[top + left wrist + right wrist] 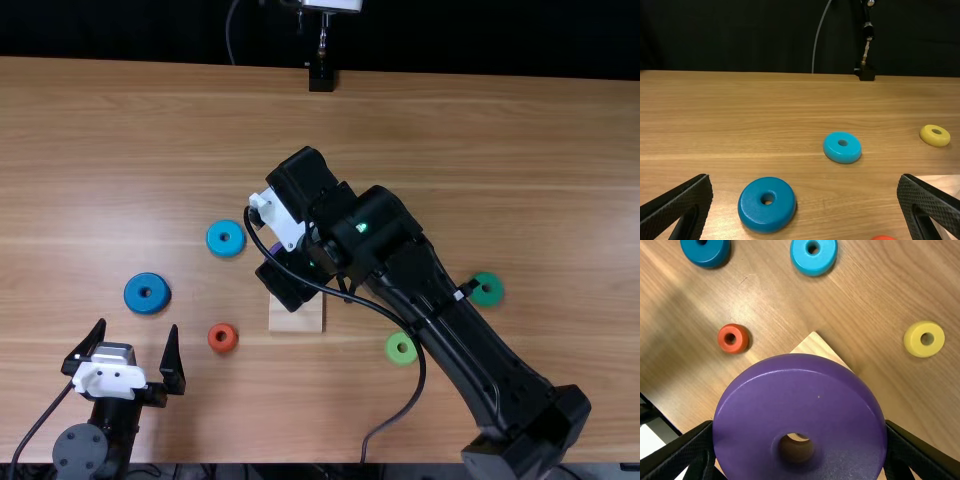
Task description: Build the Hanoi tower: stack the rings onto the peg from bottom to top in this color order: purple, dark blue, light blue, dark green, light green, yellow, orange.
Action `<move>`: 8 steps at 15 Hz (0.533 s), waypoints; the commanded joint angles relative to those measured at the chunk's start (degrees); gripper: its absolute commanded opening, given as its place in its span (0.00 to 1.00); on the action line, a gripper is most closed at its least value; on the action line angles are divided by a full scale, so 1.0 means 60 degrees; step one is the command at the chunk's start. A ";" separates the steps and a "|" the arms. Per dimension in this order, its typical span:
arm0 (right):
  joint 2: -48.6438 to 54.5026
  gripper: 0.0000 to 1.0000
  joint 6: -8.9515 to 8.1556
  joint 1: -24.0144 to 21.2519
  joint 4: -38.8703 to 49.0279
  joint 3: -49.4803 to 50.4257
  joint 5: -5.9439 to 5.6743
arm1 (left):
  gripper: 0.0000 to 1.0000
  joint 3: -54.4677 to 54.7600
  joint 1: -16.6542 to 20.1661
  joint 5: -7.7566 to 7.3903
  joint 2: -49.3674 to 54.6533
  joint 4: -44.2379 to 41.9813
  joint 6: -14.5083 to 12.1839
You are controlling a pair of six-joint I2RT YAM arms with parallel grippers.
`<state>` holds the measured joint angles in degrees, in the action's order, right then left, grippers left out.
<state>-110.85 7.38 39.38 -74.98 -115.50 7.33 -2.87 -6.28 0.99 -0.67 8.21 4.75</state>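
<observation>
While the right gripper (280, 220) pinches the purple ring (800, 405) over the wooden base (296, 320), the left gripper (138, 326) stands with fingers spread by the table's (480, 135) near edge. Just ahead of it lies the dark blue ring (137, 294); the light blue ring (216, 238) and orange ring (214, 338) sit nearer the base. The dark green ring (494, 292) and light green ring (392, 348) crowd the right arm (465, 335). Past the yellow ring (932, 139), broad open wood runs to the far edge.

Three rings (136, 297) left of block (297, 315), two (392, 351) right (another (933, 141) seemingly behind).
</observation>
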 commanded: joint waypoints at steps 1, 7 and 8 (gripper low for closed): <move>-0.0173 0.00 -0.0017 0.0073 0.0023 -0.0085 0.0131 | 1.00 0.0420 0.0095 -0.0078 0.0111 0.0126 -0.0036; -0.0246 0.00 0.0054 0.0029 -0.0012 -0.0085 0.0131 | 1.00 0.0420 0.0095 -0.0078 0.0111 0.0126 -0.0036; -0.0246 0.00 0.0054 0.0029 -0.0029 -0.0085 0.0149 | 1.00 0.0420 0.0095 -0.0078 0.0111 0.0126 -0.0036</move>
<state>-111.48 7.42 39.38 -75.09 -115.50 7.51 -2.87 -6.26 1.06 -0.67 8.21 4.73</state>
